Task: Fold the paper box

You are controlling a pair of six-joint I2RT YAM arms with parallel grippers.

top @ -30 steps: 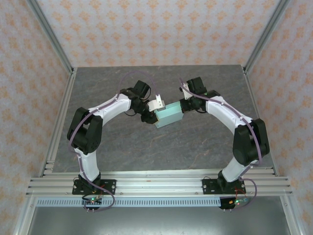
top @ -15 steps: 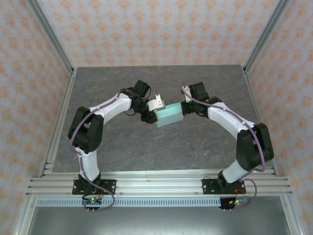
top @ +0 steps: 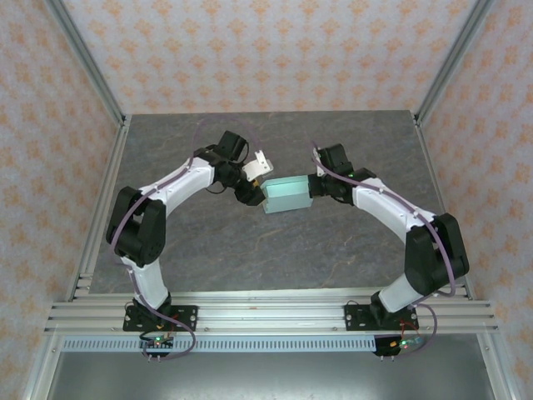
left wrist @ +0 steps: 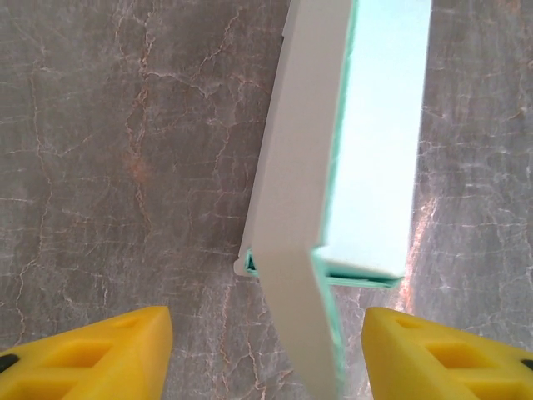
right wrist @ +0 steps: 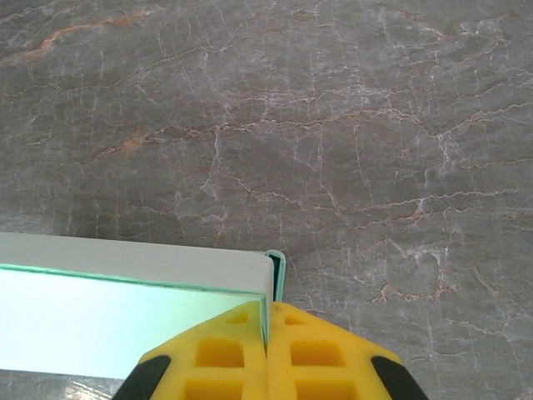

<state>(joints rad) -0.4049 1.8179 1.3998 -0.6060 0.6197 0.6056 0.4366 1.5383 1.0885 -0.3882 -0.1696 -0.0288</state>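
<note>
My arms bend inward, wrists meeting over mid-table [top: 250, 250]. My right gripper [right wrist: 266, 333] is pinched tight on the paper box's [top: 287, 194] end wall. My left gripper [top: 256, 179] stands wide, straddling the box's other end without touching.

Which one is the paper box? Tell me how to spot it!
Find the grey marble table; at its middle the left gripper and right gripper meet. Between them is the paper box, a small oblong with raised walls. Its mint-blue colour matches nothing around it.
</note>
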